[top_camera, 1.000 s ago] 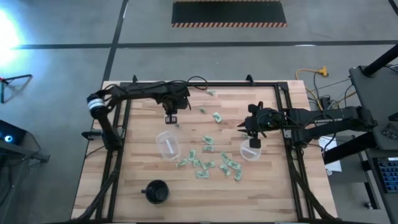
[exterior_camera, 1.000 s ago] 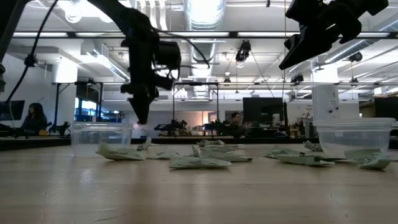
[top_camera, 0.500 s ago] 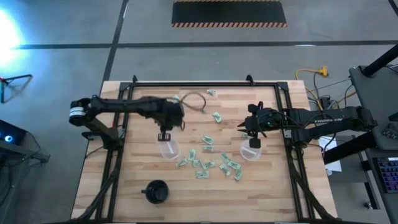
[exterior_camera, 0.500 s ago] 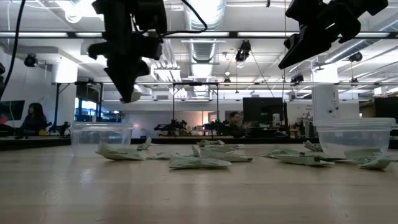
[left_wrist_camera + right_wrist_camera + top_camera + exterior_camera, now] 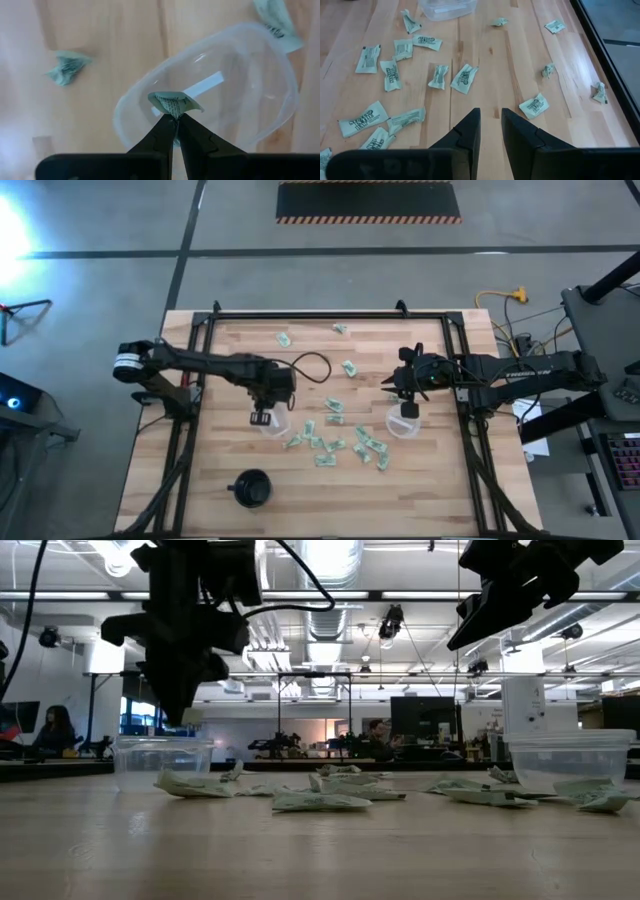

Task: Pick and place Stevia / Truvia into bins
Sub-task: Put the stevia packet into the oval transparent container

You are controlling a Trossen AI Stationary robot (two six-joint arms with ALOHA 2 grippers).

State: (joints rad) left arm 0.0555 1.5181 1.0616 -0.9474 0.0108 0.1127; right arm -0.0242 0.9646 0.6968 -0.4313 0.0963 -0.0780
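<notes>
Several pale green and white Stevia packets (image 5: 335,435) lie flat and scattered on the wooden table between two clear cups. My left gripper (image 5: 262,418) hangs above the left cup (image 5: 274,422), shut on one packet (image 5: 174,103); the left wrist view shows the cup's rim (image 5: 250,100) beneath it. My right gripper (image 5: 408,410) waits, open and holding nothing, above the table to the far-left side of the right cup (image 5: 404,425). In the low view my left gripper (image 5: 178,715) is just over the left cup (image 5: 163,762). The right cup (image 5: 565,760) stands at the right. My left gripper pinches one small crumpled packet between its two fingertips (image 5: 167,125), gripping its lower edge (image 5: 173,112). The fingers come from above, pointing down. The packet is lifted clear and sticks out past the fingertips, over the open mouth of the left cup.
A black round cup (image 5: 252,488) stands near the table's near-left corner. A few stray packets (image 5: 283,338) lie toward the far edge. A black frame (image 5: 330,315) borders the table. The right wrist view shows more packets (image 5: 462,77) spread on the wood.
My left gripper, shut on a packet, has moved from the far-left part of the table toward the near edge and now stands over the left cup. The right arm has kept still.
</notes>
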